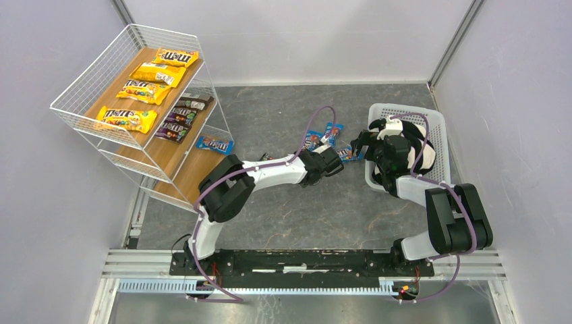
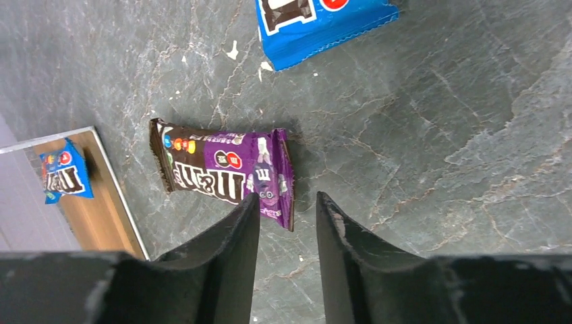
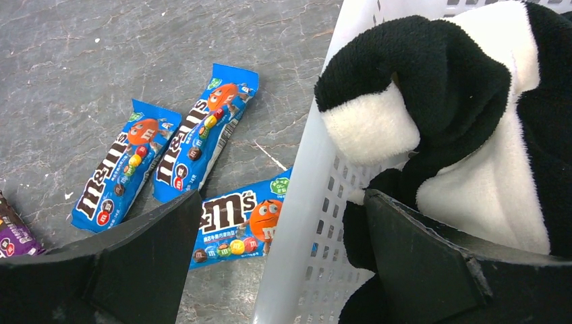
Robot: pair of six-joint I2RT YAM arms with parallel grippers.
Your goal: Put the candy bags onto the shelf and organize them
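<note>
Step in hand, as I judge it: collecting the loose packets. The left gripper (image 2: 288, 201) hangs low over the table, jaws partly apart and empty. A purple candy bag (image 2: 216, 169) lies flat at its left fingertip. The right gripper (image 3: 281, 196) stands wide open astride the basket (image 1: 432, 128) wall, holding nothing. Three blue candy bags (image 3: 125, 165) lie beside the basket. The shelf (image 1: 192, 172) holds yellow, purple and one blue. Next: centre the left jaws on the purple bag's edge, then close.
</note>
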